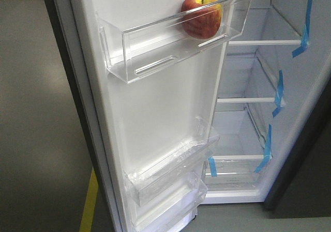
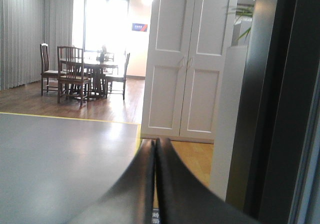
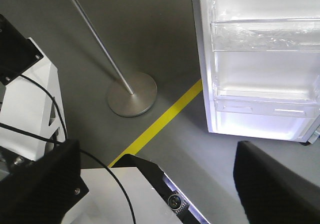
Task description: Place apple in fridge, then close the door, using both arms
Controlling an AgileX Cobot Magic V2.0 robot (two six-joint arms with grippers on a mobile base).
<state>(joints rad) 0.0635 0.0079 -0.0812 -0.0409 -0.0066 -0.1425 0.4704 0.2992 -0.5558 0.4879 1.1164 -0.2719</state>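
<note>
The red apple with a yellow patch lies in the top clear bin on the white inside of the open door. To the right the fridge stands open, showing glass shelves with blue tape strips. No gripper appears in the front view. My left gripper is shut with nothing between its fingers, beside a dark grey fridge surface. Pointing down at the floor, my right gripper is open wide and empty. The door's lower bins show above it.
A metal pole on a round base stands on the grey floor left of the door. A yellow floor line runs past it toward my white base. A white panelled cabinet and a dining table with chairs lie beyond.
</note>
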